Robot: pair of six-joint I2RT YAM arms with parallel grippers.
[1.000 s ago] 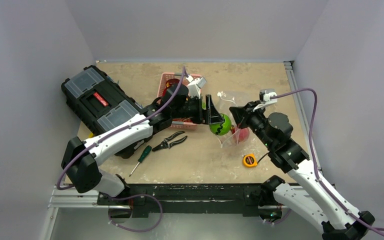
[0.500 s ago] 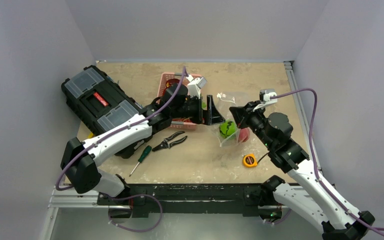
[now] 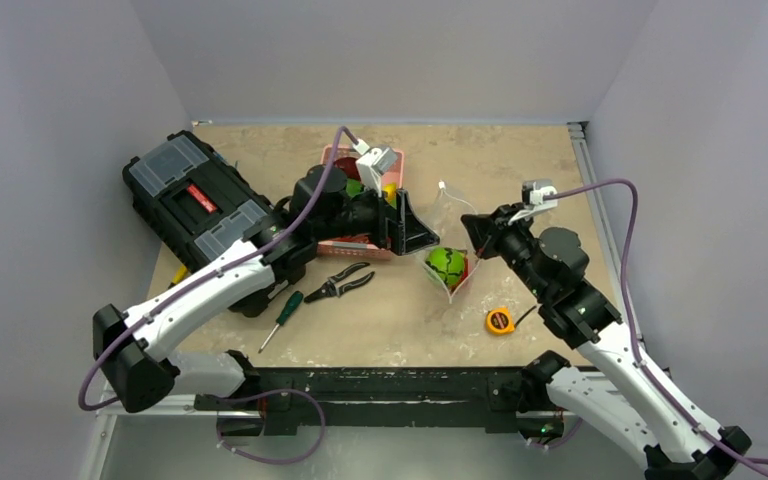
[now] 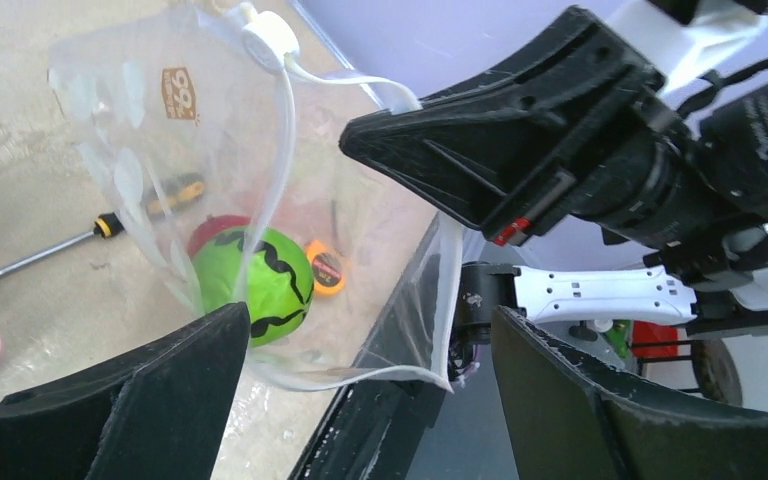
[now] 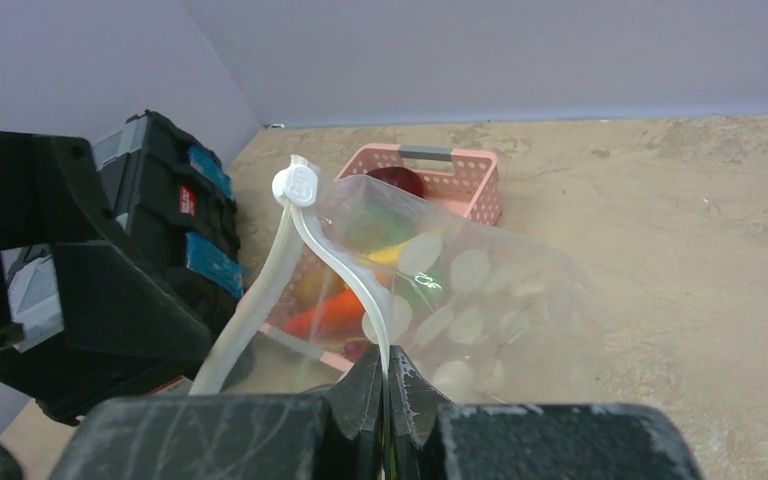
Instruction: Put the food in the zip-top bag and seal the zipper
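1. Zip-top bag (image 3: 452,215): one, clear with white dots. It stands on the table (image 3: 520,160) just right of the pink basket (image 3: 332,156), between the two grippers. Its mouth is raised and its lower end rests near the tape measure (image 3: 500,320).
2. Zipper (image 5: 360,280): one whitish strip, unsealed. Its two halves spread apart and meet at a round white tab (image 5: 295,185).
3. Right gripper (image 5: 388,375): jaws pressed together on the zipper strip at the mouth's right end, holding that edge up.
4. Left gripper (image 4: 370,320): jaws spread wide, nothing held. It sits on the basket side of the bag, with the open mouth just beyond its fingertips. Whether it touches the bag cannot be told.
5. Food in the bag: two pieces.
   - One green piece (image 4: 265,285) with dark wavy stripes.
   - One red piece (image 4: 215,232) behind it, mostly hidden.
6. Food in the basket (image 3: 356,187): green, yellow, orange and red pieces. They are partly covered by the left arm and blurred through the plastic, so the count is uncertain.
7. Black toolbox (image 3: 195,200): one, at far left.
8. Pliers (image 3: 340,283): one pair.
9. Screwdrivers: two.
   - Green-handled screwdriver (image 3: 282,315), beside the pliers.
   - Yellow-and-black-handled screwdriver (image 4: 110,222), seen partly through the bag.
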